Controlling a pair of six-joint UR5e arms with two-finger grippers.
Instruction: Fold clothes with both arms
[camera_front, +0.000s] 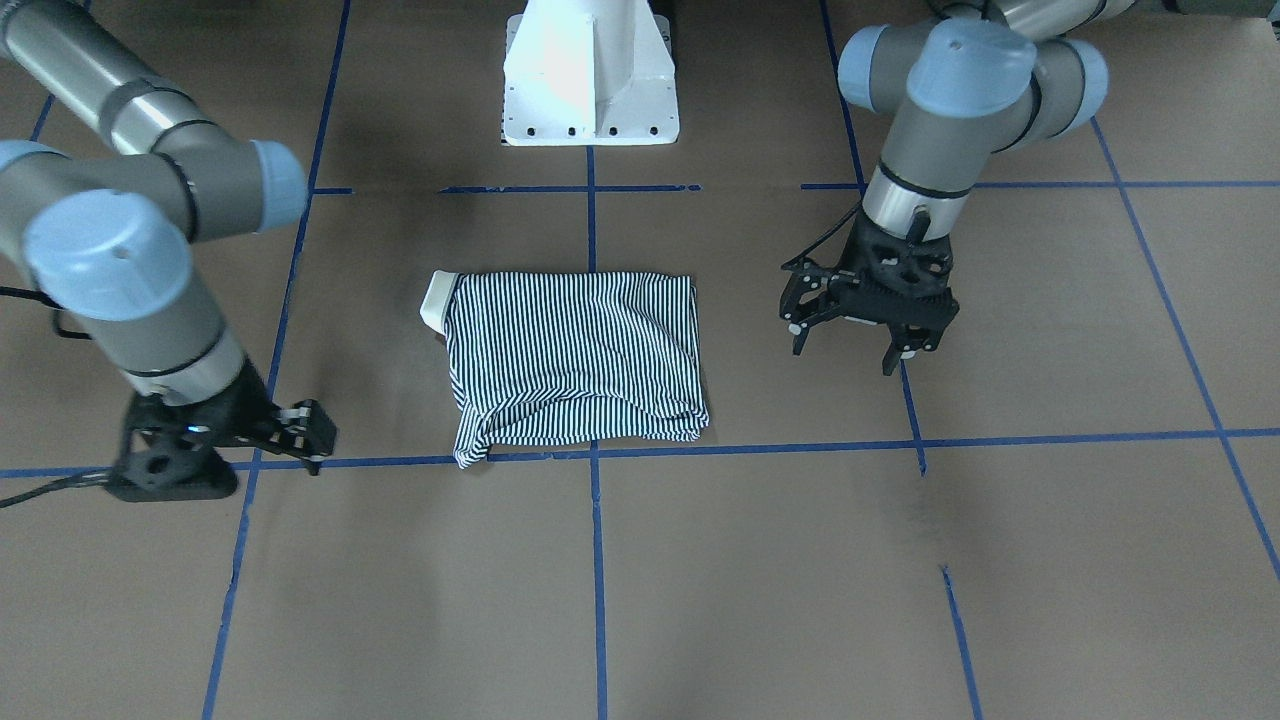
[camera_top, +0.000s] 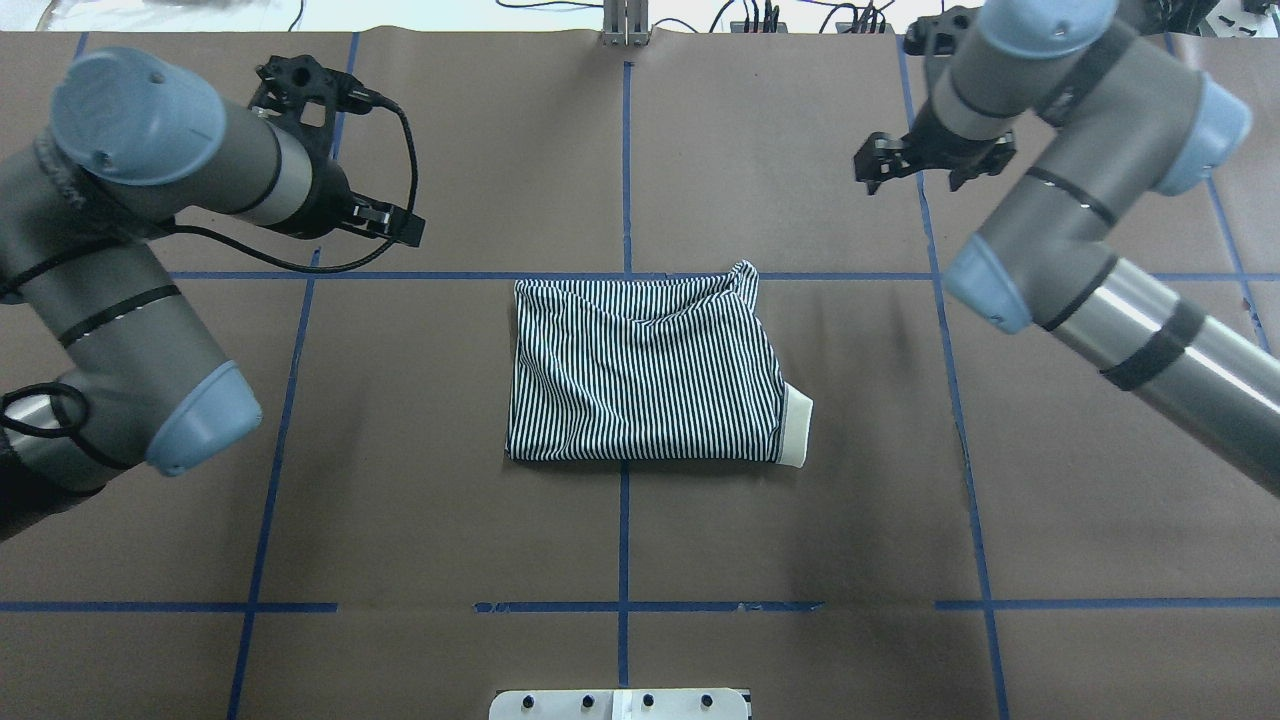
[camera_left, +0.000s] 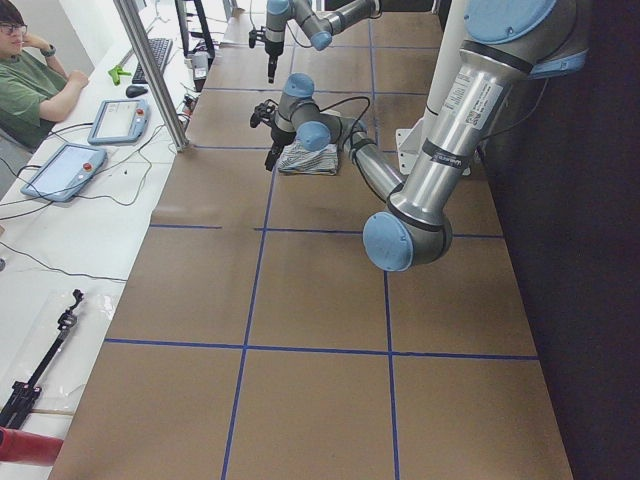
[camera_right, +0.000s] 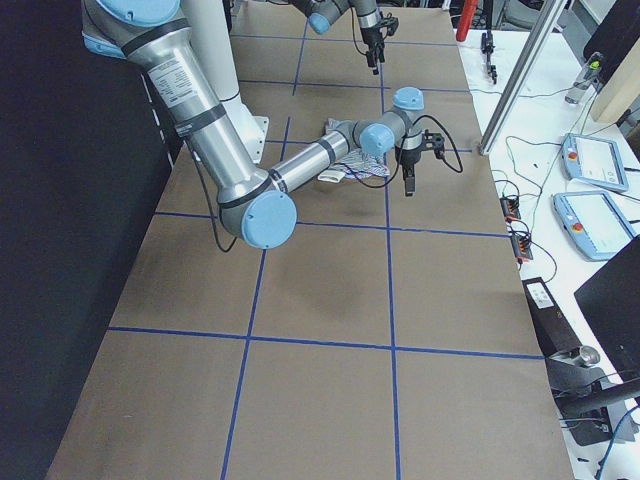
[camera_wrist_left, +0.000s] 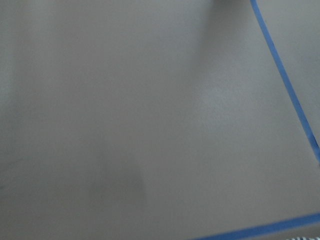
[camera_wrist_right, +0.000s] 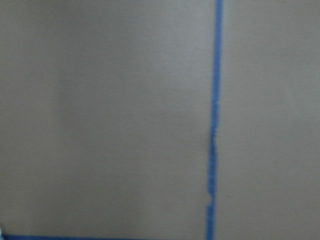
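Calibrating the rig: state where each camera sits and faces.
Front-facing: across the table, facing the base; left arm right of shirt, right arm left.
Overhead: behind the base, looking forward-down; both arms.
Exterior left: table's left end; left arm near.
Exterior right: right end; right arm near.
Left wrist: down at table, tape; no robot parts.
Right wrist: likewise.
Front-facing and overhead share the shirt, mirrored.

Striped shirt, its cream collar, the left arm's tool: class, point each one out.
striped shirt (camera_top: 640, 370), overhead view, middle of the folded cloth.
cream collar (camera_top: 797, 428), overhead view, its exposed band.
left tool (camera_front: 845, 355), front-facing view, midway between its open fingertips.
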